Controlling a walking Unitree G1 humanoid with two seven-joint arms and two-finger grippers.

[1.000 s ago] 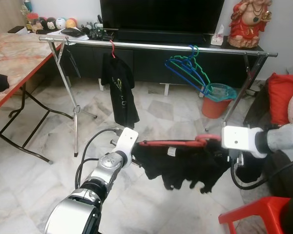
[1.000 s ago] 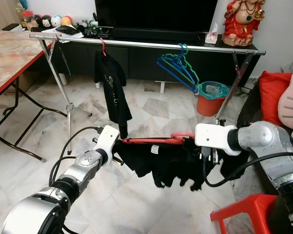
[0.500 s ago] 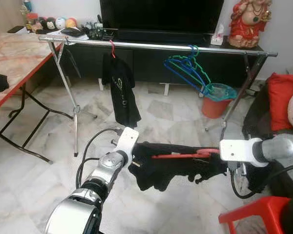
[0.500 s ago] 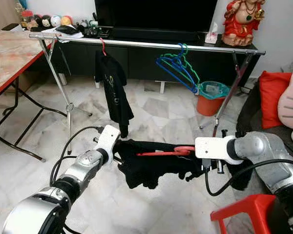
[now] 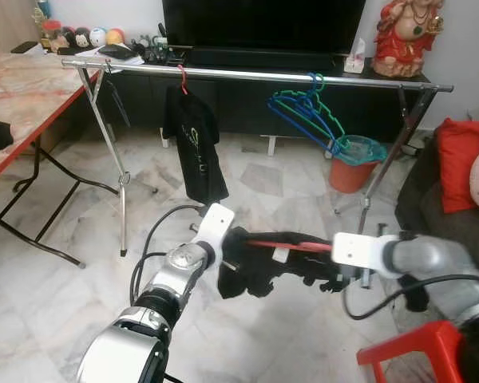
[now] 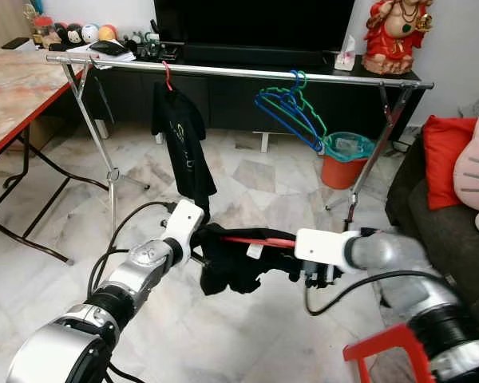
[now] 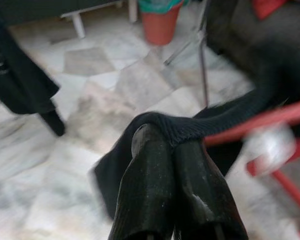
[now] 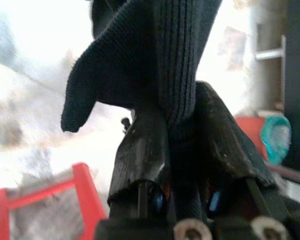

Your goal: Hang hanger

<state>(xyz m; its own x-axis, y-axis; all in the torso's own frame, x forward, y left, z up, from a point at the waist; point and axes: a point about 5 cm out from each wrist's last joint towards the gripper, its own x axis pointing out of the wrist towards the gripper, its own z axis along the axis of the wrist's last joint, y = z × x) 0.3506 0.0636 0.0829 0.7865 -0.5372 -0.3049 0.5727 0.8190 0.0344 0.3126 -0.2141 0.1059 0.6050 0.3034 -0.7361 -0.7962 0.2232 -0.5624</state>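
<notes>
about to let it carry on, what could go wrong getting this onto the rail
The black knit garment sits bunched on the red hanger, with both the left gripper and the right gripper pinching cloth, so it may slide off. The silver rail is far ahead.

Red hanger (image 5: 291,245) (mostly garment-hidden)
</notes>
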